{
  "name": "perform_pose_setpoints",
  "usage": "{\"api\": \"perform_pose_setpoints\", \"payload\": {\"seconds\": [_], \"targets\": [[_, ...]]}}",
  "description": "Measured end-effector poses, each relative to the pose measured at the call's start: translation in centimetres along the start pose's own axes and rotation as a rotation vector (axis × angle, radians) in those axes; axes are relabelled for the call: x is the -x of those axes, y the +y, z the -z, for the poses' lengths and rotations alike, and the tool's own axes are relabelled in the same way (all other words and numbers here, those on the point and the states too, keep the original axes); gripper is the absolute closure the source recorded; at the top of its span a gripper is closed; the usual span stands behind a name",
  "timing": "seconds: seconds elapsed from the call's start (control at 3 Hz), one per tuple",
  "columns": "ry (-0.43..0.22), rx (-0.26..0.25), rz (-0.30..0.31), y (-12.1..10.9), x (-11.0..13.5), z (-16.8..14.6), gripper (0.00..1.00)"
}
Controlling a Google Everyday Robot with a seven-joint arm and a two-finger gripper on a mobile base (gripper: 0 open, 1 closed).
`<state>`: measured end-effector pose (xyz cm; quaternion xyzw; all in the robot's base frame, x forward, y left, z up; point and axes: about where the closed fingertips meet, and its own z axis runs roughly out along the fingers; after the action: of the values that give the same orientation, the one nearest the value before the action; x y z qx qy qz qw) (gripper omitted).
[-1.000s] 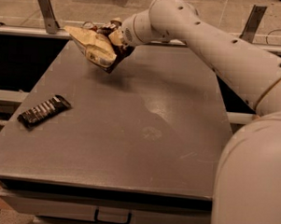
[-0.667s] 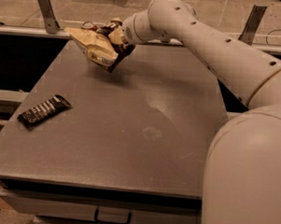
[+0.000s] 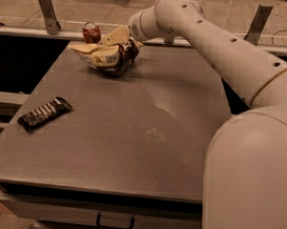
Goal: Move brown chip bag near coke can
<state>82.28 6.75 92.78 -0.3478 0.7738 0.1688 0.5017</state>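
The brown chip bag (image 3: 106,56) is crumpled, with its tan back and a dark brown edge showing, at the table's far left. My gripper (image 3: 126,45) is at the bag's right end, open, and the arm reaches in from the right. The bag rests on the table top. The red coke can (image 3: 91,32) with a silver top stands upright just behind the bag's left end, at the far edge, a small gap away.
A slim dark wrapper with white stripes (image 3: 44,113) lies flat near the grey table's (image 3: 147,135) left edge. A rail with metal posts (image 3: 47,9) runs behind the table. My arm's large body (image 3: 248,178) fills the right foreground.
The bag has moved down and slightly right, and the gripper has opened and moved slightly up and right. The coke can, hidden behind the bag before, now shows above its left end.
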Motion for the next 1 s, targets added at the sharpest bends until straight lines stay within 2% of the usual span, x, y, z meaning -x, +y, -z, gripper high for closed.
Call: {"api": "perform_pose_setpoints", "payload": {"seconds": [0.33, 0.67, 1.0], "targets": [[-0.047, -0.026, 0.003, -2.3, 1.1, 2.9, 0.0], [-0.104, -0.003, -0.012, -5.8, 1.1, 7.8, 0.0], [-0.198, -0.015, 0.043, -11.2, 1.9, 18.1, 0.0]]}}
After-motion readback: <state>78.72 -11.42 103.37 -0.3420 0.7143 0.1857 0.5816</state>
